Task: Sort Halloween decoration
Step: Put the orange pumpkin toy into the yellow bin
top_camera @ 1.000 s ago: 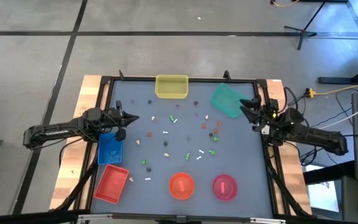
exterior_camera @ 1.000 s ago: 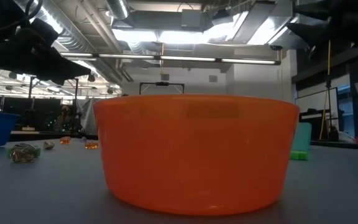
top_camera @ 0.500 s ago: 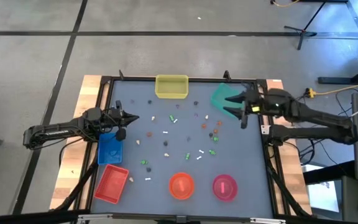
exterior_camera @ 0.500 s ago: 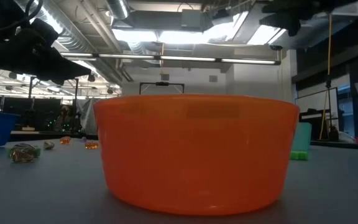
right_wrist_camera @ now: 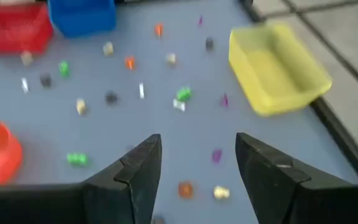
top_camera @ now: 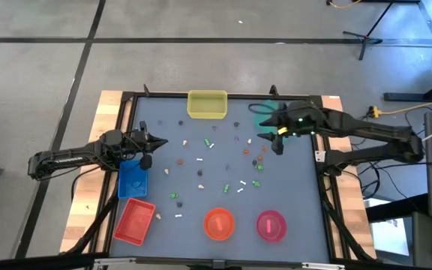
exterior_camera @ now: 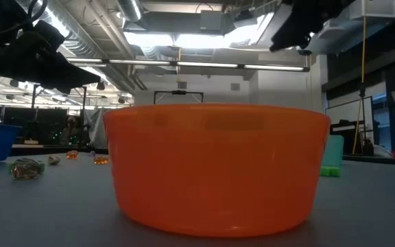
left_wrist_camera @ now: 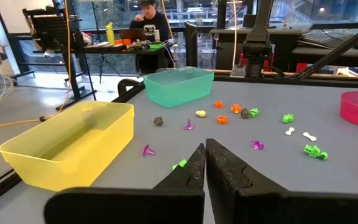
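Trinkets [top_camera: 201,160] lay scattered on the table [top_camera: 298,214] as the right gripper [top_camera: 270,138] hovered spread, holding nothing; the left gripper [top_camera: 162,144] sat pressed together above the blue tray [top_camera: 133,182].

I see a yellow tray [top_camera: 207,104] at the table's far edge, teal tray [left_wrist_camera: 179,85] nr it, blue tray [top_camera: 132,178] & red tray [top_camera: 134,220] left, orange bowl [top_camera: 219,223] beside pink bowl [top_camera: 271,225]. Person [left_wrist_camera: 146,7] at a desk behind.

The grey-blue table [top_camera: 201,195] carries scattered trinkets [top_camera: 199,160] around its middle. From them, a yellow tray [top_camera: 207,104] lies beyond, blue tray [top_camera: 133,180] left, orange bowl [top_camera: 219,224] nearer.
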`<act>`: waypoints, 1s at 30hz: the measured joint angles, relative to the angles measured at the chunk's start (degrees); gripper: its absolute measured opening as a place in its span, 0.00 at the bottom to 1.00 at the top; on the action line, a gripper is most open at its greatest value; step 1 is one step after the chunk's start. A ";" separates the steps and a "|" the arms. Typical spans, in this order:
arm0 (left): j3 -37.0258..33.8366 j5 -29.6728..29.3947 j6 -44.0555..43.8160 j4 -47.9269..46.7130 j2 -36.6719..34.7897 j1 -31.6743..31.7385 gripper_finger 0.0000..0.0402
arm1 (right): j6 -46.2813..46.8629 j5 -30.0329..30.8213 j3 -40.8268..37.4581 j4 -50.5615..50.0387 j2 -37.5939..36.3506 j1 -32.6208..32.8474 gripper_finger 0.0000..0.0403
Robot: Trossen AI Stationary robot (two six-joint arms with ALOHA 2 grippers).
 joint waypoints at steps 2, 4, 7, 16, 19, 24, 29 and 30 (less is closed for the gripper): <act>0.00 -0.01 0.01 0.00 0.00 -0.01 0.00 | -0.47 -0.02 0.00 -1.99 1.65 0.02 0.51; 0.00 -0.01 0.02 0.00 0.01 -0.02 0.00 | -1.26 -0.02 0.00 -4.21 3.51 0.02 0.51; 0.00 -0.01 0.01 0.00 0.01 0.00 0.00 | -1.79 0.04 0.00 -6.90 6.44 0.02 0.51; 0.00 -0.01 0.01 0.00 0.01 -0.02 0.00 | -7.56 0.08 0.00 -9.03 16.50 0.02 0.51; 0.00 -0.01 0.02 0.00 0.00 -0.01 0.00 | -10.52 0.16 0.00 -9.69 19.55 0.01 0.51; 0.00 -0.01 0.02 0.00 -0.01 -0.02 0.00 | -13.88 0.35 0.00 -10.72 23.69 0.02 0.51; 0.00 -0.01 0.02 0.00 0.01 -0.02 0.00 | -15.08 2.97 0.00 -13.05 26.51 0.02 0.51; 0.00 -0.01 0.02 0.00 0.01 0.00 0.00 | -15.08 2.81 0.00 -13.34 26.91 0.00 0.51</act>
